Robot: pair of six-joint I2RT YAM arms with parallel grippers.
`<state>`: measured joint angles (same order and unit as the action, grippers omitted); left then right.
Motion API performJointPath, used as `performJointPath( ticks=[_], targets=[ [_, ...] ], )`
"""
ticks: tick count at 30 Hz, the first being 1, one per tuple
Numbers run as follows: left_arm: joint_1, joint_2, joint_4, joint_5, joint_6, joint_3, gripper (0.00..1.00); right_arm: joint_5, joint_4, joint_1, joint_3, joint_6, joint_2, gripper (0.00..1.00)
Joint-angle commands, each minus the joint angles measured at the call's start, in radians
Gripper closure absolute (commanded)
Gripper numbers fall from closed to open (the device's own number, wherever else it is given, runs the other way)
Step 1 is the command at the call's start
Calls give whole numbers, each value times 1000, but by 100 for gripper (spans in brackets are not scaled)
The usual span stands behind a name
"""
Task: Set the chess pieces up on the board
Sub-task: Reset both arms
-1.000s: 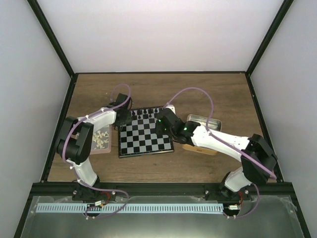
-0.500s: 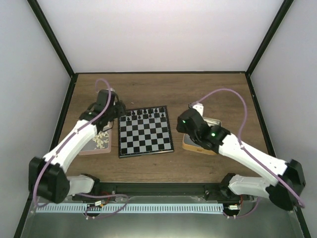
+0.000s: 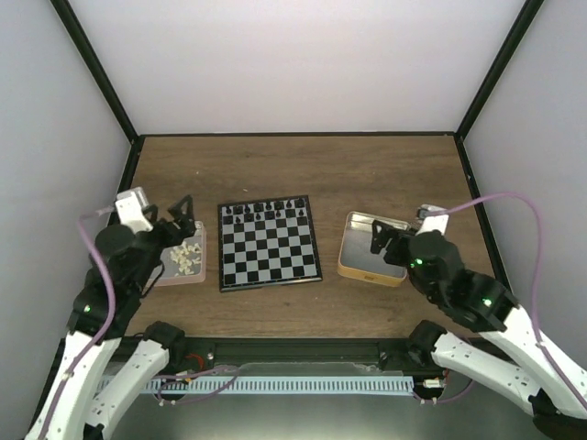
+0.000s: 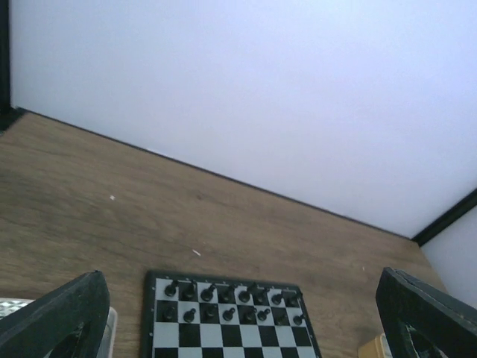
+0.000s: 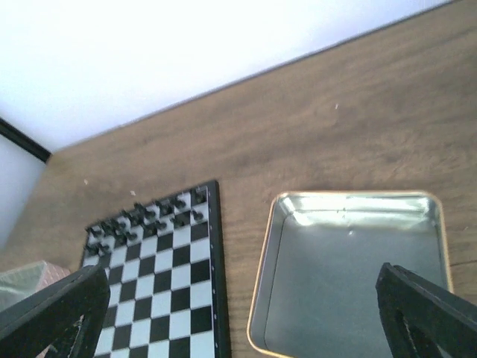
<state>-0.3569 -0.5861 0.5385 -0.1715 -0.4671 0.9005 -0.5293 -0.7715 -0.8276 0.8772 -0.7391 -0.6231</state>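
Note:
The board [image 3: 271, 252] lies in the middle of the table, with black chess pieces [image 3: 266, 214] filling its two far rows. My left gripper [image 3: 177, 222] hangs open above the pink tray, left of the board, with nothing between its fingers. My right gripper [image 3: 383, 240] is open over the metal tin, right of the board, and also holds nothing. In the left wrist view the left gripper [image 4: 238, 328] frames the chess pieces [image 4: 227, 302] on the board [image 4: 223, 341]. Under the right gripper [image 5: 238, 321] the right wrist view shows the empty metal tin.
A pink tray [image 3: 174, 280] with several pale pieces [image 3: 188, 257] sits left of the board. An open metal tin [image 3: 351, 266], seen bare inside [image 5: 350, 276] from the right wrist, sits to the right. Black frame posts and white walls enclose the table.
Both arms have pulled back from the board's far rows, the left out over the pink tray and the right over the tin. Both grippers have opened wide.

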Motion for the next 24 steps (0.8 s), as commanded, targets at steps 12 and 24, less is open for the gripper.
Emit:
performJointPath(
  ticks=[12, 24],
  targets=[
    [5, 225, 222, -156, 70, 158, 0, -207, -145, 2, 174, 64, 244, 0],
    [4, 240, 218, -127, 81, 191, 0, -184, -113, 2, 153, 67, 260, 0]
  ],
)
